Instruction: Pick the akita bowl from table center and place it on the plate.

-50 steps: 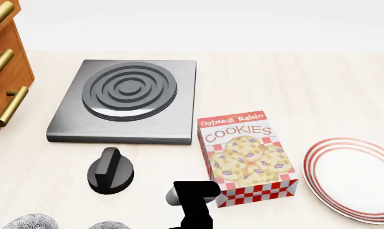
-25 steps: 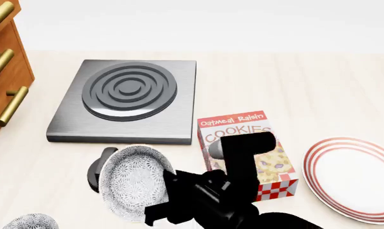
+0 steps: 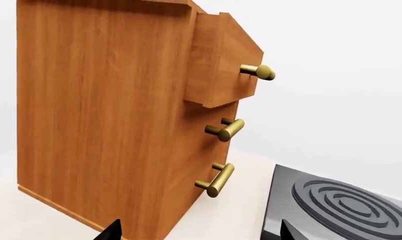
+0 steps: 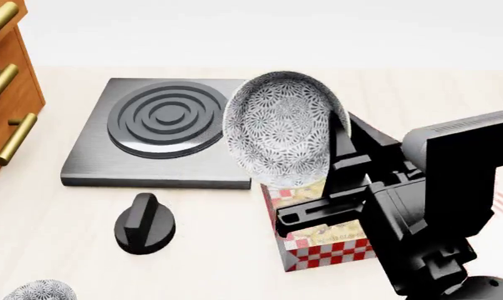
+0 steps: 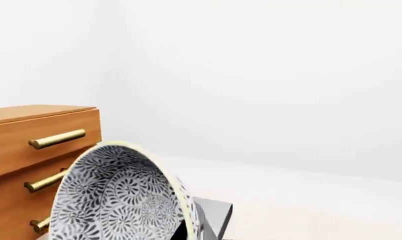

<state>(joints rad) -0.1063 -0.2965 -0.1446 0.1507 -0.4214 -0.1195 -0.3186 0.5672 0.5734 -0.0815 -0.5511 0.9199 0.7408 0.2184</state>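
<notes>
Akita bowl (image 4: 283, 130), pinched at its rim by the right end effector (image 4: 339, 147) and tipped sideways, could slip onto the cookie box (image 4: 323, 240).

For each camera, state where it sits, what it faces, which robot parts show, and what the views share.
Head: above, looking down on the table; right gripper holds the akita bowl.
Left wrist: near the left gripper, facing the drawer cabinet; only dark tips show.
Right wrist: behind the bowl, facing the cabinet.
Shared: the stove plate, in all three.
</notes>
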